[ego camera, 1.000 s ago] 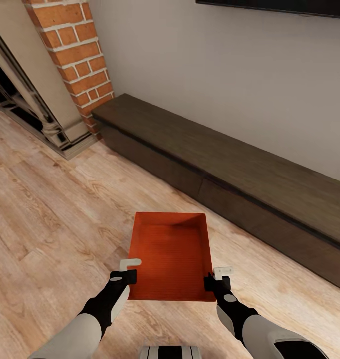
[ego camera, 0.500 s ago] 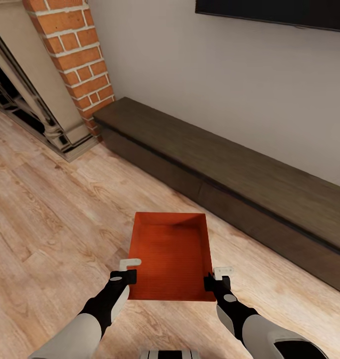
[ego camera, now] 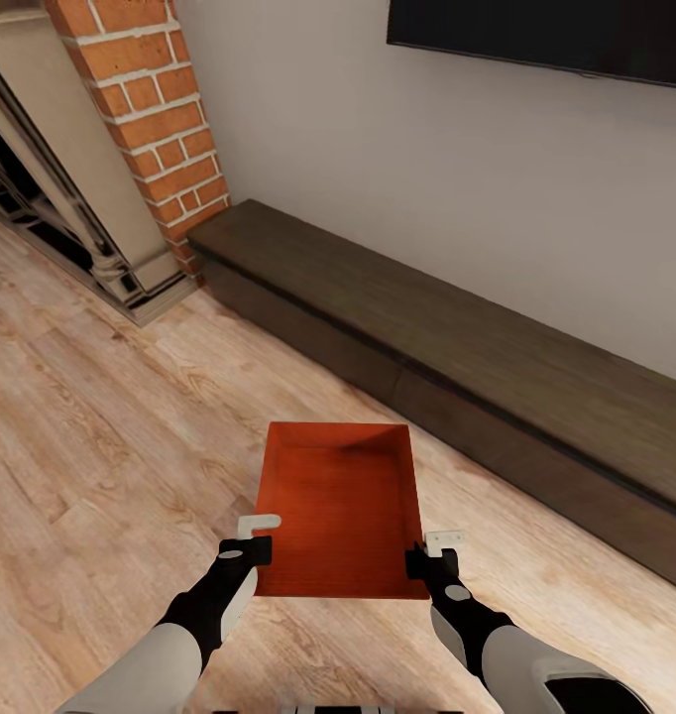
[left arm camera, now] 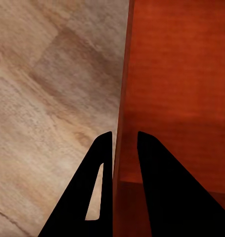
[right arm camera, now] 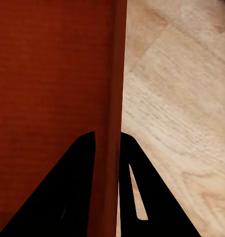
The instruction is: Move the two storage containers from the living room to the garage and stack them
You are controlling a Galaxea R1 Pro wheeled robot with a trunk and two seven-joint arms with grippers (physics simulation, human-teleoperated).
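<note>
I hold one orange-red storage container (ego camera: 340, 506) level in front of me, above the living room's light wood plank floor (ego camera: 100, 416). My left gripper (ego camera: 259, 540) is shut on its left wall near the close corner. My right gripper (ego camera: 429, 555) is shut on the right wall. In the left wrist view the left gripper (left arm camera: 124, 136) has its dark fingers on either side of the thin wall of the container (left arm camera: 181, 74). The right wrist view shows the same clamp by the right gripper (right arm camera: 108, 134) on the container (right arm camera: 53, 64). The bin is empty. The garage is out of view.
A long dark low cabinet (ego camera: 457, 337) runs along the white wall ahead and to the right, under a black TV (ego camera: 546, 35). A red brick fireplace (ego camera: 145, 109) with a dark metal grate (ego camera: 41, 208) stands at the left. Open plank floor lies to my left.
The whole picture has slid down a little and more of the TV shows, so the camera has moved. The container and both grippers hold the same pose in front of me.
</note>
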